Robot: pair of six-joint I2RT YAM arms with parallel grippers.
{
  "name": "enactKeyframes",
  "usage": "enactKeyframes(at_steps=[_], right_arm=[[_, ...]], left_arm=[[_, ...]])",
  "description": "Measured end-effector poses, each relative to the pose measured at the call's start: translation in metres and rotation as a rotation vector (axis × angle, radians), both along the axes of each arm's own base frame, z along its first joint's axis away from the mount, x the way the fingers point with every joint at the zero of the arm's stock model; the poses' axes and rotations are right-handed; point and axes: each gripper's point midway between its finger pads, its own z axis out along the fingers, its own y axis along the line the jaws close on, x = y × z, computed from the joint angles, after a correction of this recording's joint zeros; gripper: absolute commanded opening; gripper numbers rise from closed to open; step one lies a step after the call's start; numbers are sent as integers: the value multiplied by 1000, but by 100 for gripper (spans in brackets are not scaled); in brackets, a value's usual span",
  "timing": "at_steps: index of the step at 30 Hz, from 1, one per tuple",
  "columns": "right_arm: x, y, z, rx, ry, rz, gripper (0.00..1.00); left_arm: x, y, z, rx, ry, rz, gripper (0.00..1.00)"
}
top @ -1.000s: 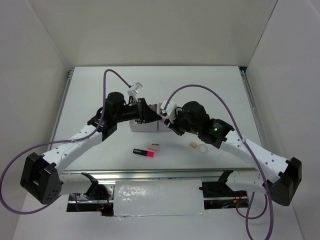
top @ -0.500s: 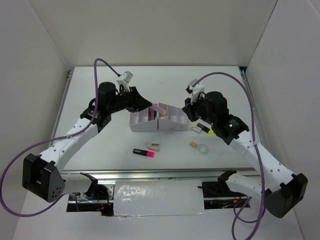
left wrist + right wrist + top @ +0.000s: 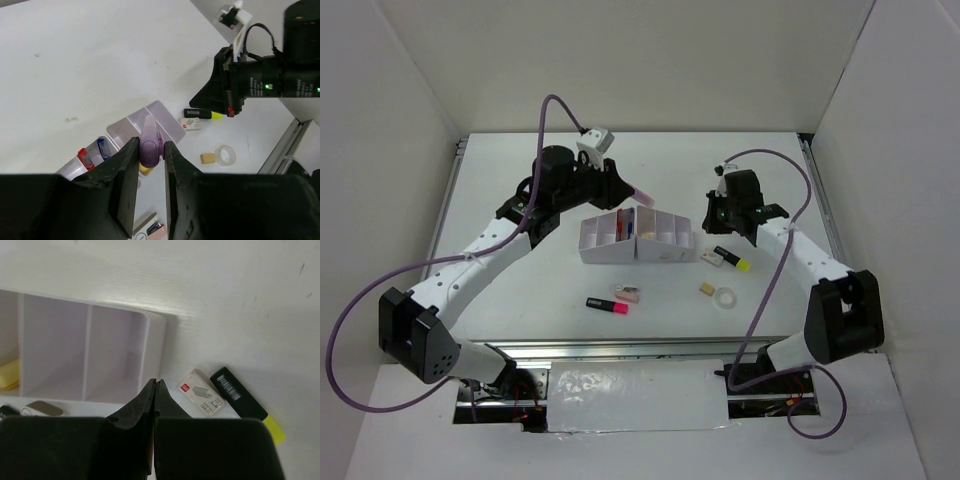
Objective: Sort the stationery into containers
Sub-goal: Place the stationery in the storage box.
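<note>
My left gripper point(image 3: 623, 188) is shut on the purple marker point(image 3: 639, 192) and holds it above the far edge of the white organiser point(image 3: 665, 254). In the left wrist view the marker point(image 3: 149, 131) sits between the fingers of the left gripper point(image 3: 151, 145), over the organiser's compartments point(image 3: 167, 124). My right gripper point(image 3: 717, 224) is shut and empty, just right of the organiser. In the right wrist view its tips point(image 3: 155, 384) hang by the organiser's end wall point(image 3: 155, 340). A black-yellow highlighter point(image 3: 732, 261) and a small white eraser box point(image 3: 711, 258) lie below it.
A tan eraser point(image 3: 706, 289) and a clear tape ring point(image 3: 725, 298) lie near the front right. A black-pink highlighter point(image 3: 607, 304) and a pink eraser point(image 3: 628, 293) lie in front of the organiser. Red, blue and yellow items point(image 3: 103, 148) stand in its compartments.
My left gripper has carried the purple marker up and back from over the organiser. My right arm has swung right and away from the organiser.
</note>
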Motion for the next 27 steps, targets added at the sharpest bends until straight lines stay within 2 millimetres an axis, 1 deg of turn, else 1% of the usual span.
enactKeyframes(at_steps=[5, 7, 9, 12, 18, 21, 27], right_arm=[[5, -14, -45, 12, 137, -61, 0], [4, -13, -57, 22, 176, -66, 0], [3, -9, -64, 41, 206, -60, 0], [3, -1, -69, 64, 228, -45, 0], [-1, 21, -73, 103, 252, 7, 0], [-1, 22, -76, 103, 263, 6, 0], [-3, 24, -78, 101, 267, 11, 0]], left_arm=[[0, 1, -7, 63, -27, 2, 0], [0, 2, -10, 85, -28, 5, 0], [0, 1, -13, 109, -30, 6, 0], [0, -2, -15, 139, -39, 0, 0], [-3, -8, -15, 189, -60, -18, 0], [-2, -12, -18, 207, -56, -22, 0], [-3, -17, -33, 258, -25, -35, 0]])
